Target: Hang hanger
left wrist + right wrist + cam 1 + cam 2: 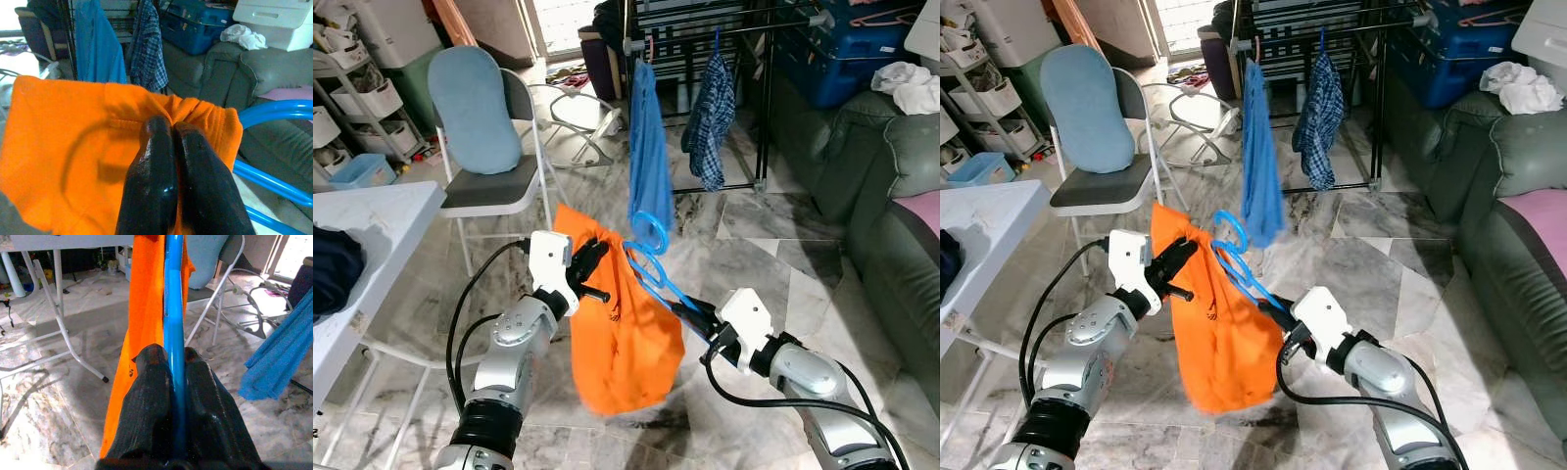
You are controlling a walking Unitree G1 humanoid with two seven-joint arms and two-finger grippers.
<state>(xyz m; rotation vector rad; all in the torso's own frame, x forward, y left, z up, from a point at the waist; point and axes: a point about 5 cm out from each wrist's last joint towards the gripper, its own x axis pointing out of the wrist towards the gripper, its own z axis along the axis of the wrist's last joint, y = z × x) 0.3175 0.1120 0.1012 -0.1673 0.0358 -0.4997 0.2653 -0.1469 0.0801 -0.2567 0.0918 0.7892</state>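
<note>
The left gripper (594,257) has its fingers (161,181) clenched on the top edge of an orange cloth (617,333). The right gripper (690,309) grasps a blue hanger (651,257) beside the cloth, over the floor (764,264), short of the rack (724,29).

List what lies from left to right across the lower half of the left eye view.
White table → left gripper pinching the orange garment → blue hanger → right gripper clamped on the hanger → green sofa.
</note>
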